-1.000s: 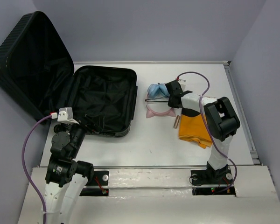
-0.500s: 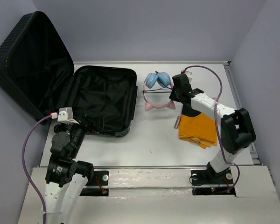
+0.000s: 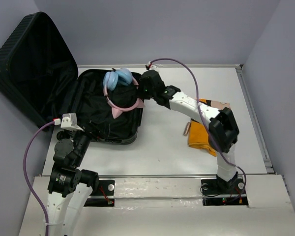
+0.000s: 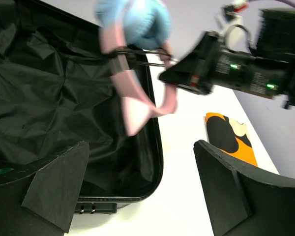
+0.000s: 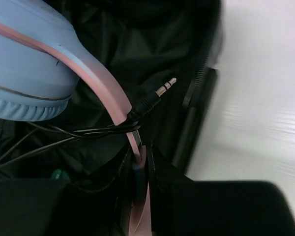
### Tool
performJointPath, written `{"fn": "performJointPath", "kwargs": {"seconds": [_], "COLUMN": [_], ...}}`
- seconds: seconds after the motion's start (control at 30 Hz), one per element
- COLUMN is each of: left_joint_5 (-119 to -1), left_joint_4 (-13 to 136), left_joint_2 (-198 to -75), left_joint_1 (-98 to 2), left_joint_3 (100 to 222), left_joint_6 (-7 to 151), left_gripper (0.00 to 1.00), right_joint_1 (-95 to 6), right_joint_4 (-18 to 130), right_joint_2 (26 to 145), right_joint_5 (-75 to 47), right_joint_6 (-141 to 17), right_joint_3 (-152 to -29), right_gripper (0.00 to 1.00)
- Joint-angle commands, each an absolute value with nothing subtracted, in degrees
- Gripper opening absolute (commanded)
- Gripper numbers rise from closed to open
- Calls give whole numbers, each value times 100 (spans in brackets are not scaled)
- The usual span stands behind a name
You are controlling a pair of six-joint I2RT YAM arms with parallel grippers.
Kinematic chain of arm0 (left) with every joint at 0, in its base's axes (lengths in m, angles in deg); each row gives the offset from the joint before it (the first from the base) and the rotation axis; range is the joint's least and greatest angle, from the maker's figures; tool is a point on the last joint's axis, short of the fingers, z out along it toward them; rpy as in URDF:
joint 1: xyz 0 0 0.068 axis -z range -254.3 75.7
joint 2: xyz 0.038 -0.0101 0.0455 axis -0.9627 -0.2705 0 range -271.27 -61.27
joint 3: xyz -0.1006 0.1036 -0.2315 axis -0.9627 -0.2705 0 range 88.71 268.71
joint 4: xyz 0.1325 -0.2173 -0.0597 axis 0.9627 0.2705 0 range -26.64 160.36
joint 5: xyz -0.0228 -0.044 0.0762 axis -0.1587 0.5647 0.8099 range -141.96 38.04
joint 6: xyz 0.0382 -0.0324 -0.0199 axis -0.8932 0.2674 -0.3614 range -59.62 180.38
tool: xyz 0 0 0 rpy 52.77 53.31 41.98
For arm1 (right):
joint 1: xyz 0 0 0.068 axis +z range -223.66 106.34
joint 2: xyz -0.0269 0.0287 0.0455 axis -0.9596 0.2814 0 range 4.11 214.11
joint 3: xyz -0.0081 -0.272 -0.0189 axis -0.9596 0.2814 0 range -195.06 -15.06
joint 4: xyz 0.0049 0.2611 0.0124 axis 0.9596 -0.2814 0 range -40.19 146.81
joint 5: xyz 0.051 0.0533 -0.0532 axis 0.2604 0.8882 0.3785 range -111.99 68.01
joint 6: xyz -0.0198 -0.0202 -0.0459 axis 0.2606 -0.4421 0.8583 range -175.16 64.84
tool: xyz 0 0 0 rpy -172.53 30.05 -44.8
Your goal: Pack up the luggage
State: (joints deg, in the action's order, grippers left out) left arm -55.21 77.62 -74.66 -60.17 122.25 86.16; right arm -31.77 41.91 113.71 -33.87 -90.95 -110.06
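The luggage (image 3: 96, 118), a large black ribbed suitcase, lies open at the left with its lid (image 3: 24, 64) propped up; it also shows in the left wrist view (image 4: 49, 98). My right gripper (image 3: 141, 93) is shut on the pink band of a pair of blue and pink headphones (image 3: 117, 88) and holds them above the suitcase's right half. The right wrist view shows the band (image 5: 113, 98) pinched between my fingers, with the black cable and jack (image 5: 155, 96) hanging. My left gripper (image 4: 137, 187) is open and empty by the suitcase's near edge.
An orange and black folded cloth (image 3: 204, 135) lies on the white table right of centre, also in the left wrist view (image 4: 231, 135). A small brown stick (image 3: 186, 129) lies beside it. Grey walls enclose the table on three sides.
My right arm has swung left with the headphones, from the table's middle to over the open suitcase. The left arm has not moved.
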Motion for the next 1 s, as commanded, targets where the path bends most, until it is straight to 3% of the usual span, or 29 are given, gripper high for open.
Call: {"fn": "performJointPath", "kwargs": {"seconds": [0.0, 0.1, 0.17, 0.2, 0.27, 0.37, 0.4, 0.43, 0.5, 0.57, 0.67, 0.77, 0.97], "left_joint_5": [-5618, -5574, -5548, -5548, -5539, -5574, -5583, -5583, -5591, -5618, -5662, -5688, -5671], "left_joint_4": [7426, 7452, 7452, 7452, 7452, 7452, 7443, 7434, 7443, 7417, 7391, 7390, 7426], "left_joint_2": [-7533, -7507, -7489, -7481, -7481, -7481, -7463, -7454, -7411, -7375, -7375, -7436, -7507], "left_joint_1": [-6033, -6033, -6033, -6033, -6033, -6033, -6033, -6033, -6033, -6033, -6033, -6033, -6033], "left_joint_3": [12317, 12326, 12326, 12326, 12326, 12326, 12326, 12326, 12334, 12317, 12308, 12299, 12317], "left_joint_6": [8508, 8516, 8517, 8516, 8516, 8516, 8508, 8508, 8516, 8508, 8508, 8508, 8516], "left_gripper": [99, 99, 99, 99, 99, 99, 99, 99, 99, 99, 99, 99, 99], "right_joint_1": [-2919, -2919, -2919, -2919, -2919, -2919, -2979, -2980, -3128, -3348, -3945, -4192, -4386], "right_joint_4": [4214, 3748, 3580, 3580, 3580, 3624, 3790, 3861, 3879, 3853, 3835, 3853, 3835], "right_joint_2": [12353, 13223, 13435, 13393, 13209, 12323, 11676, 11330, 10384, 9818, 8859, 8436, 8479], "right_joint_5": [-2763, -2332, -2243, -2243, -2269, -2857, -3189, -3358, -3918, -4088, -3826, -3755, -3904], "right_joint_6": [-9365, -9471, -9454, -9366, -9182, -8892, -8734, -8637, -8470, -8486, -8680, -8610, -8627], "right_joint_3": [-12691, -14062, -14575, -14506, -14209, -13322, -12449, -11927, -10420, -9421, -7706, -6766, -6419], "right_gripper": [29, 68, 85, 87, 87, 74, 59, 52, 39, 34, 33, 41, 46]}}
